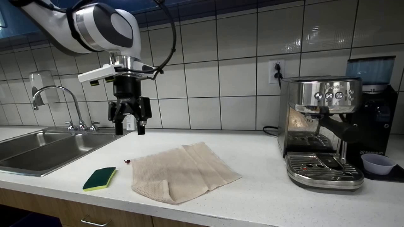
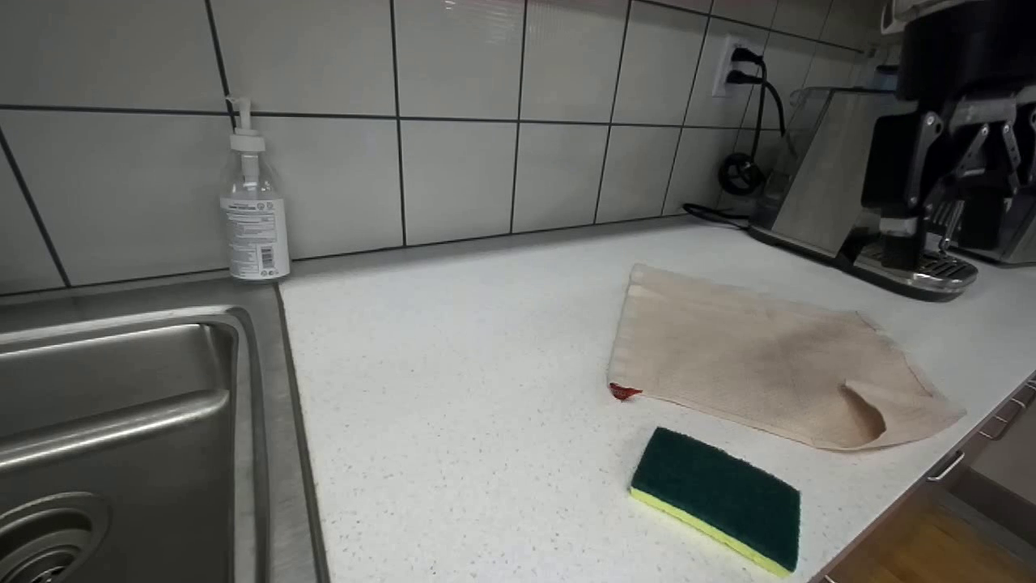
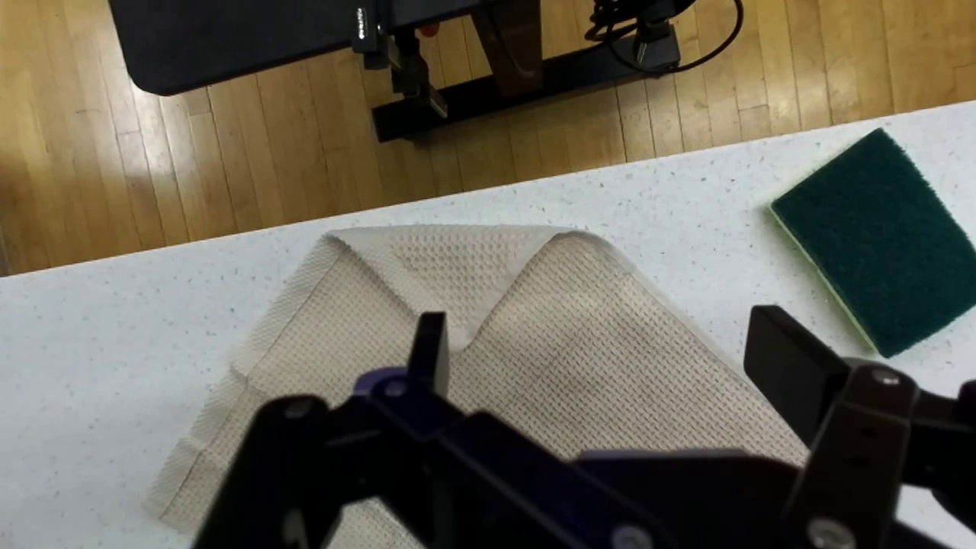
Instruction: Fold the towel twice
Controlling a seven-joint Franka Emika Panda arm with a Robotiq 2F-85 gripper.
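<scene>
The beige towel lies spread on the counter, slightly wrinkled. Its corner by the counter's front edge is turned over onto the cloth as a small flap. A dark red tag sticks out at another corner. My gripper hangs well above the counter, fingers pointing down and wide apart with nothing between them. From the wrist, the cloth is seen below and beyond the fingers, which hide part of it.
A green-and-yellow sponge rests beside the towel. A steel sink and a pump bottle are on one side, an espresso machine on the other. The tiled wall bounds the back.
</scene>
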